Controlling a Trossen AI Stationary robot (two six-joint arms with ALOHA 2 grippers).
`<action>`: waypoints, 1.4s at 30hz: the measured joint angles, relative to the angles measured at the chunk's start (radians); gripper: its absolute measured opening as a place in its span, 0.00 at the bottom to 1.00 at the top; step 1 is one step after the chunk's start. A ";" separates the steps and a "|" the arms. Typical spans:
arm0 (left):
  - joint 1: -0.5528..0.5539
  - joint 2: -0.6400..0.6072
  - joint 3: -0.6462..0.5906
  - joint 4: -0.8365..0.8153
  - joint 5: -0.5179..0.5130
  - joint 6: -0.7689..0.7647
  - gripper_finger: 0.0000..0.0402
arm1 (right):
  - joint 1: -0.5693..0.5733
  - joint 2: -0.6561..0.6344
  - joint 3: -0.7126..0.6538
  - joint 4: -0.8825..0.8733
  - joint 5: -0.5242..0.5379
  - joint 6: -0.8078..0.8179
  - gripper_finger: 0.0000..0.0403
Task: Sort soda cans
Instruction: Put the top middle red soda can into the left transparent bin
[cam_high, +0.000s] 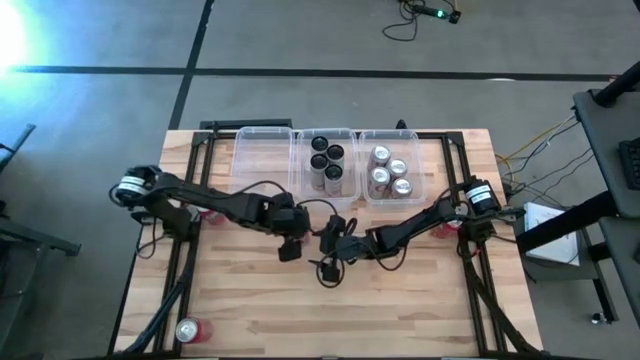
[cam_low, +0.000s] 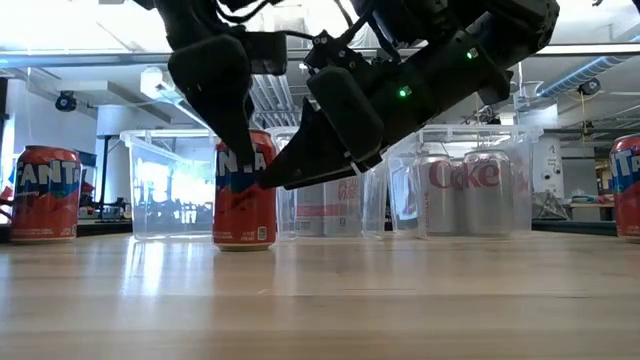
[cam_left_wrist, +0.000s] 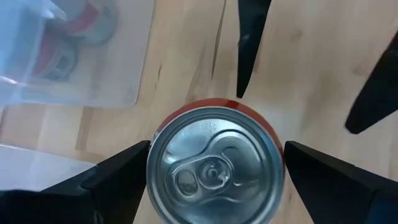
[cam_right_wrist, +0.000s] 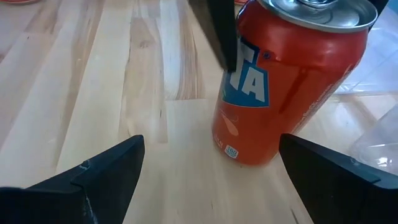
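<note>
Pale planked wood carries everything. Left gripper (cam_left_wrist: 214, 180) hangs spread over an upright red can (cam_left_wrist: 214, 171), one dark wedge finger (cam_left_wrist: 118, 177) on each side, apparently not touching. Right gripper (cam_right_wrist: 208, 171), also spread, faces that can's glossy wall from just beside. The low and right wrist views read its blue lettering beside the clear plastic bins (cam_low: 160, 190).

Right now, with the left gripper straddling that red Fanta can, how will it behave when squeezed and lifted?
The red Fanta can stands upright with its tab unopened, so it is probably full and heavyish. Its smooth round wall may slip between the open left gripper's fingers. Being tall and narrow, it could tip if nudged off-centre.
</note>
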 joint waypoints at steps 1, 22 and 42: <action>0.000 0.011 0.006 -0.007 0.000 -0.002 0.86 | 0.000 0.000 0.000 -0.002 0.000 0.000 0.91; -0.029 -0.098 0.050 -0.144 0.053 -0.082 0.72 | 0.007 -0.049 0.001 -0.124 0.004 0.000 0.91; 0.104 -0.487 0.281 -0.389 -0.312 -0.053 0.72 | 0.009 -0.056 0.000 -0.125 0.003 0.011 0.91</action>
